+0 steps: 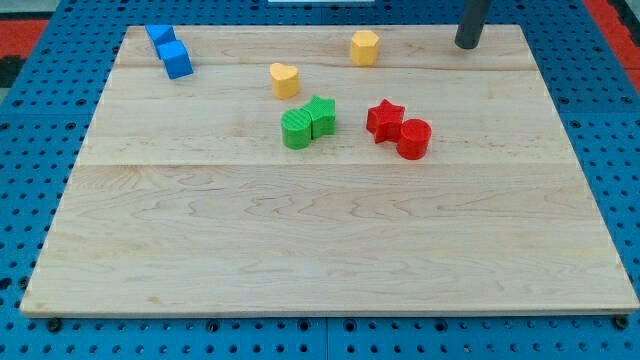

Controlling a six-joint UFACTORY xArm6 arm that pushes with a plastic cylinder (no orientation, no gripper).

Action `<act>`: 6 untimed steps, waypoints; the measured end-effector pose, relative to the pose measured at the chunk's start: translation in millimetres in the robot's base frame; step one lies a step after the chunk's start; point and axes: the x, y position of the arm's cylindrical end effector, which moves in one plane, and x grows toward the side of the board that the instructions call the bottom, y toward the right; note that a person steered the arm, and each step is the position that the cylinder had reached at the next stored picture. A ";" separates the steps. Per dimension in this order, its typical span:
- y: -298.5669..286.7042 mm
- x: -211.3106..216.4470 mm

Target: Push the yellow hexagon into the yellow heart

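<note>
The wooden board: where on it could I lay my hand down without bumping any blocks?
The whole half below the green blocks and red blocks is bare, down to the board's bottom edge. The top is crowded: blue blocks, yellow heart, yellow hexagon, and my tip at the top right.

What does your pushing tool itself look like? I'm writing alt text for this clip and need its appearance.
Only the lower stretch of it shows: a straight, round, dark grey rod with a smooth, plain surface, ending in my tip, which is blunt. No cables, markings or labels are visible on it, and the rest of the arm is out of frame.
</note>
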 end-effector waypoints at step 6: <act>-151.9 17.2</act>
